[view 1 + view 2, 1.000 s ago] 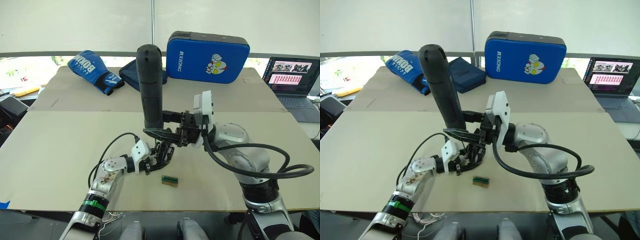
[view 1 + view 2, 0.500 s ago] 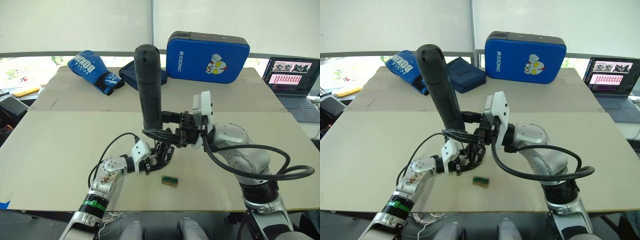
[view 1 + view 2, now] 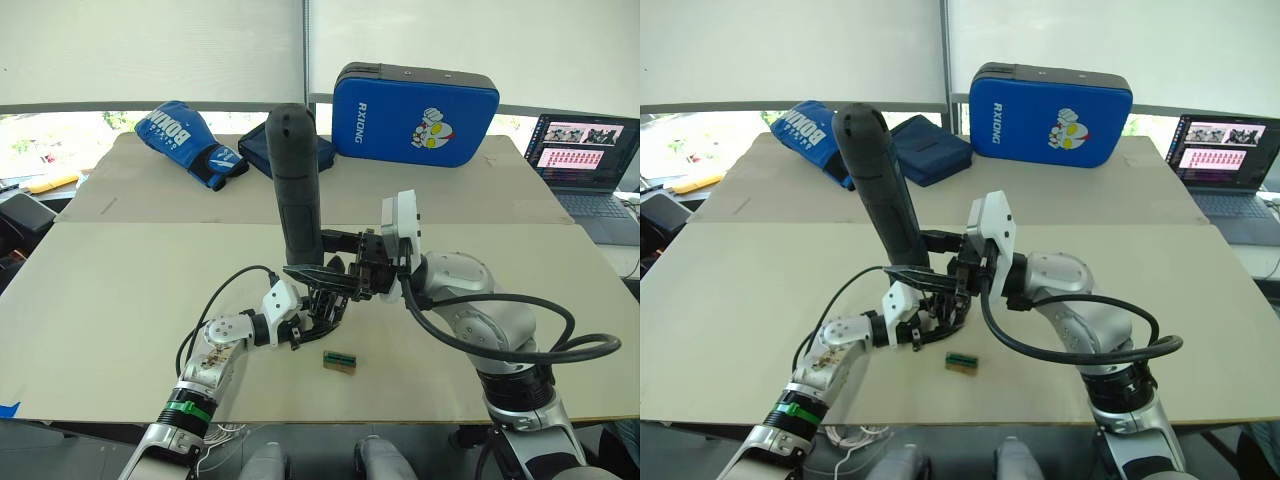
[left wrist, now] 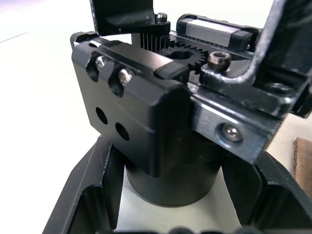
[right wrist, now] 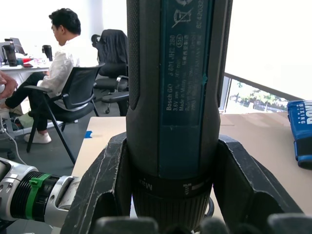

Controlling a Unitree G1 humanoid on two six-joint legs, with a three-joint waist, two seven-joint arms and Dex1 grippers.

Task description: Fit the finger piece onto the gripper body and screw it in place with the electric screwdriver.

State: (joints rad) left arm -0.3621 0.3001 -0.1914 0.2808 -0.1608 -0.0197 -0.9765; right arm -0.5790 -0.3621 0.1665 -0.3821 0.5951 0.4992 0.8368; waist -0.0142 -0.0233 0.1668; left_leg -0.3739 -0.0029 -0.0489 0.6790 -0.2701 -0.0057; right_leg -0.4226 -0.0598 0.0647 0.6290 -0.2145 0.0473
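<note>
We see our right gripper [image 3: 335, 258] clamped around the electric screwdriver [image 3: 297, 180], upright at table centre, directly above the gripper body [image 4: 146, 122] grasped by our left gripper [image 3: 318, 312], a small block [image 3: 340, 361] lying at five o'clock.

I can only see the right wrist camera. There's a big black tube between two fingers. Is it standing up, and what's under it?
Observer: Yes. The head views show the electric screwdriver nearly upright, rounded end on top, with the right gripper shut around its lower part.
Operator: What's under it?
Observer: The left gripper sits right below, shut on the gripper body, a black block with silvery screws.
Operator: Is anything else on the table near them?
Observer: A small green-topped tan block lies on the table just in front of the left gripper, apart from it.
</note>
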